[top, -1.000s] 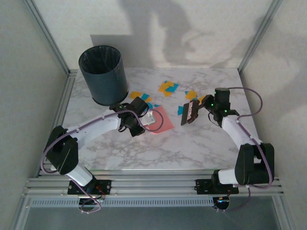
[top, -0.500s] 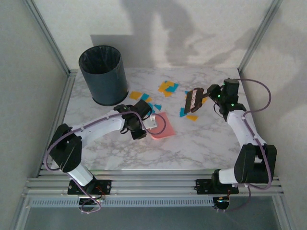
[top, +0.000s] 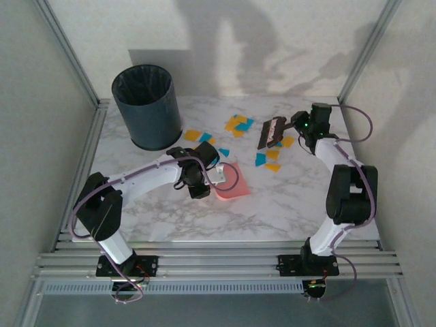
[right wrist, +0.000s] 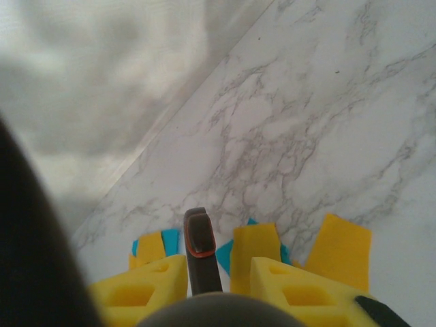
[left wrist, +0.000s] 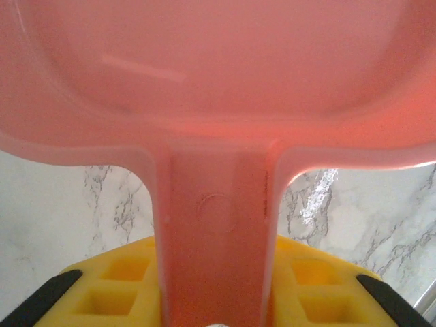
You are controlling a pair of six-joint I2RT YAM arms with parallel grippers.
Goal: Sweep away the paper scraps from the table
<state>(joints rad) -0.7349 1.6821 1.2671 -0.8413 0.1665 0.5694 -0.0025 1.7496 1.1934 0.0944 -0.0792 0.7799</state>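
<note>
While the left hand (top: 208,178) pinches the handle (left wrist: 214,231) of a pink dustpan (top: 233,182), the pan rests near the middle of the marble surface (top: 293,197), its mouth turned away from the arm. Left wrist view: the handle runs between two yellow fingers (left wrist: 122,286) pressed against it on either side, and the pan's bowl spreads beyond them over veined marble. The right hand (top: 302,124), at the far right of the surface, is closed on a dark brush (top: 271,132) that juts out to its left; whether the bristles touch the marble cannot be told. Orange and teal scraps (top: 238,125) lie scattered across the far half of the surface: a few beside the dark bin (top: 145,105) at the far left, a cluster at the far middle, and a group under and just near of the brush. Some teal bits lie just beyond the dustpan. Right wrist view: yellow fingers (right wrist: 146,286) flank a thin dark part of the brush, with orange and teal scraps flat on the marble just past them
</note>
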